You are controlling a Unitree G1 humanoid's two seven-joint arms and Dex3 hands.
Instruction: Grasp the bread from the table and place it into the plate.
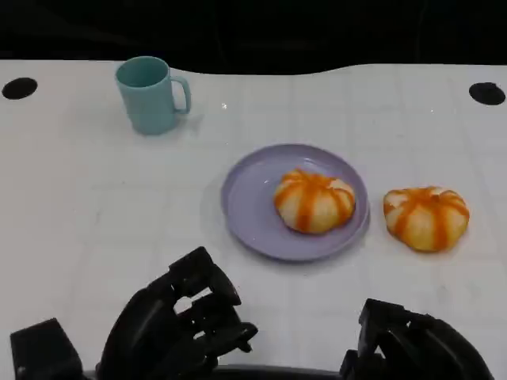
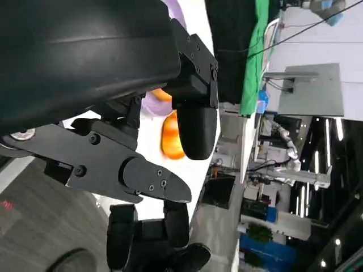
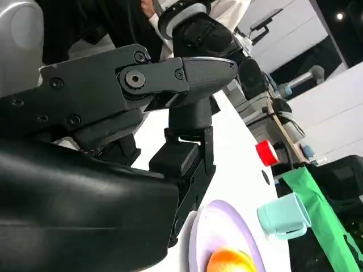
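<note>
head view showed the left hand point(image 1: 178, 328) low at about 7 o'clock above the table point(image 1: 79, 206), its fingers point(image 1: 207, 281) apart and loosely bent, holding nothing. the right hand point(image 1: 412, 348) sat at about 5 o'clock, mostly cut off by the frame edge; whether its fingers were spread or curled could not be told there. in the right wrist view its fingers point(image 3: 187, 73) stood apart with nothing between them.

outward from the hands, one bread point(image 1: 314, 200) already lay in the purple plate point(image 1: 245, 202), on the plate's 3 o'clock half. a second bread point(image 1: 426, 218) rested on the bare table just beside the plate's 3 o'clock rim, not touching it, at roughly 12 o'clock from the right hand. a teal mug point(image 1: 150, 95) stood well apart at 11 o'clock.

the loose bread looked light, soft and rounded, with a glossy orange-striped crust, so it would likely dent under a hard squeeze and could slip. a gentle wrap from above, fingers on opposite sides of its widest part, seemed the safest hold.
</note>
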